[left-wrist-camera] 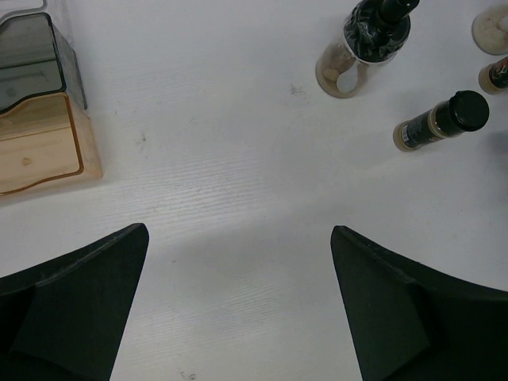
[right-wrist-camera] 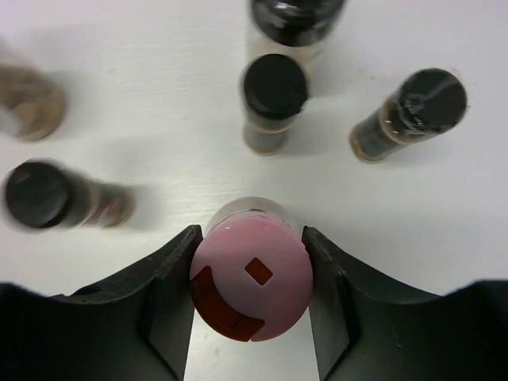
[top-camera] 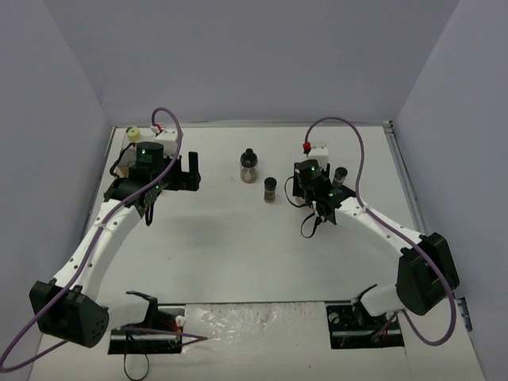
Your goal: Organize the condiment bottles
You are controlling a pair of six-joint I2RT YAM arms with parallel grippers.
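Note:
My right gripper (right-wrist-camera: 250,232) is shut on the pink-capped jar (right-wrist-camera: 252,278), with both fingers pressed against its cap. The jar is held up off the white table. Beyond it stand two black-capped bottles (right-wrist-camera: 274,99) (right-wrist-camera: 413,111), and a larger one (right-wrist-camera: 294,16) sits at the top edge. Another black-capped bottle (right-wrist-camera: 48,194) is blurred at the left. In the top view a knob-topped bottle (top-camera: 249,165) and a small black-capped one (top-camera: 270,189) stand mid-table. A yellow-capped jar (top-camera: 136,132) sits at the rack. My left gripper (left-wrist-camera: 240,228) is open over bare table.
The wooden-and-clear rack (left-wrist-camera: 40,143) stands at the far left, partly under my left arm (top-camera: 147,163). One more bottle (top-camera: 341,175) stands right of my right wrist. Grey walls close in the table on three sides. Purple cables arch over both arms.

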